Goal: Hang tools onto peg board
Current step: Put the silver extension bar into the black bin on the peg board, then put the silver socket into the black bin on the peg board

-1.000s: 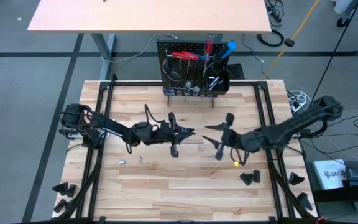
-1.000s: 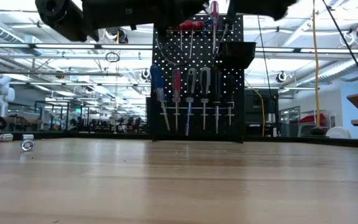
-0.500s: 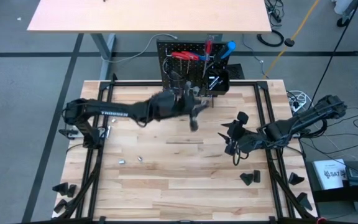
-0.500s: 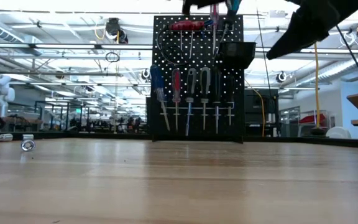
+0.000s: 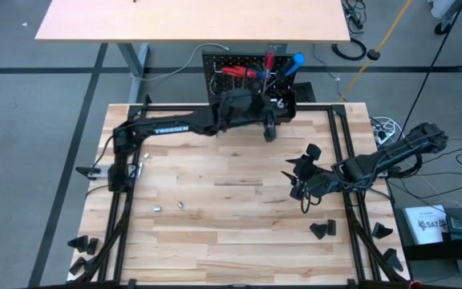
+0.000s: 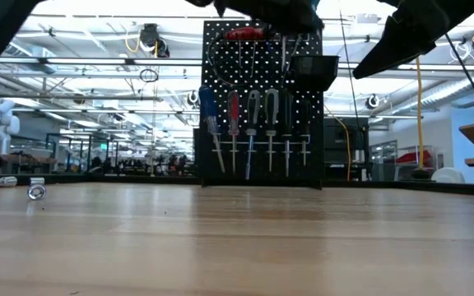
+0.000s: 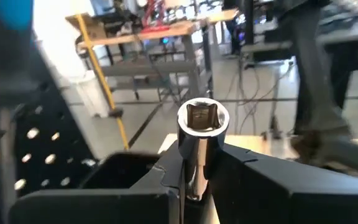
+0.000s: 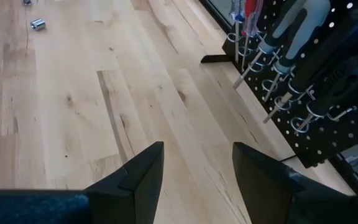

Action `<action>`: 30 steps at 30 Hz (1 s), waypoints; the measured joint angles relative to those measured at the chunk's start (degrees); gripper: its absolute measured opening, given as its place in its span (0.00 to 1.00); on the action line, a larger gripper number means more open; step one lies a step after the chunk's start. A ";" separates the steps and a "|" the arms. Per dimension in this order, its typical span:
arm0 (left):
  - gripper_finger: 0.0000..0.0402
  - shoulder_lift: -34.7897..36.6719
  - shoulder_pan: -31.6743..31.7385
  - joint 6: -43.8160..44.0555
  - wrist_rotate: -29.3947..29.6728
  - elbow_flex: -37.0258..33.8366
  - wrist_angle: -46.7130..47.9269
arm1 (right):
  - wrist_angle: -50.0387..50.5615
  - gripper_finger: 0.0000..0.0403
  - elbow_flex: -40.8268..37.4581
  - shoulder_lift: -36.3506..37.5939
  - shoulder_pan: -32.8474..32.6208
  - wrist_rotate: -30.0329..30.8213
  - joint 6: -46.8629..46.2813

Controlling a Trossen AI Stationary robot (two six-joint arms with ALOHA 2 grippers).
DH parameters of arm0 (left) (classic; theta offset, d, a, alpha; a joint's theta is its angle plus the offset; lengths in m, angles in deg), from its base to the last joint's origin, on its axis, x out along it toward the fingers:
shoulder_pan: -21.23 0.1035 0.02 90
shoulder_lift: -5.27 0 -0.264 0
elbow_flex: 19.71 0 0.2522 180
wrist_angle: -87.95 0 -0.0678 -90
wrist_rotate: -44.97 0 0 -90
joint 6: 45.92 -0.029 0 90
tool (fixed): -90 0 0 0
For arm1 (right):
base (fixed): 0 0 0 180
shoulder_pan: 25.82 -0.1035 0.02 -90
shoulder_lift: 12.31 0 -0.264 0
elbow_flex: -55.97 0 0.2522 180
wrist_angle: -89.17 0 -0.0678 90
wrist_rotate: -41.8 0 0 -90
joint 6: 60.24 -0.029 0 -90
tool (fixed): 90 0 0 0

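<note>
The black peg board [image 5: 233,90] stands at the table's far edge. Screwdrivers [image 6: 234,123] hang in its hooks, red pliers [image 5: 239,72] sit near its top, and a black bin [image 5: 285,103] is on its right. My left gripper [image 5: 269,128] is raised right in front of the board, beside the bin, shut on a silver socket [image 7: 202,121]. My right gripper [image 5: 299,178] hovers open over the table's right half with nothing between its fingers [image 8: 138,180]. My left gripper pinches the socket's lower wall [image 7: 194,171] between its two fingers. The socket's other end sticks out past the fingertips, its square opening toward the wrist camera. The fingers reach about level from the table's left toward the bin. The socket is lifted clear of the table.
Two small silver sockets [image 5: 157,207] [image 5: 180,204] lie loose on the left half of the wooden table [image 5: 215,233]. Black wedge blocks [image 5: 322,229] [image 5: 83,243] sit near the front corners. A second wooden table [image 5: 191,20] stands beyond the board.
My left gripper has risen and swung from the table's middle toward the far edge, up to the peg board's bin, with the socket still in its fingers. My right gripper drew back toward the table's right edge, then kept still.
</note>
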 joint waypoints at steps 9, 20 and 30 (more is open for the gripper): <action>0.11 -4.30 3.51 2.56 0.07 6.00 5.14 | -0.34 0.45 -0.02 0.00 0.00 0.00 -0.09; 0.21 -4.24 3.03 3.37 1.04 6.11 6.29 | -0.50 0.45 -0.02 -0.02 0.02 -0.04 -0.04; 0.46 -4.30 2.01 3.50 4.26 6.05 6.84 | -0.50 0.45 -0.02 -0.02 0.02 -0.34 -0.15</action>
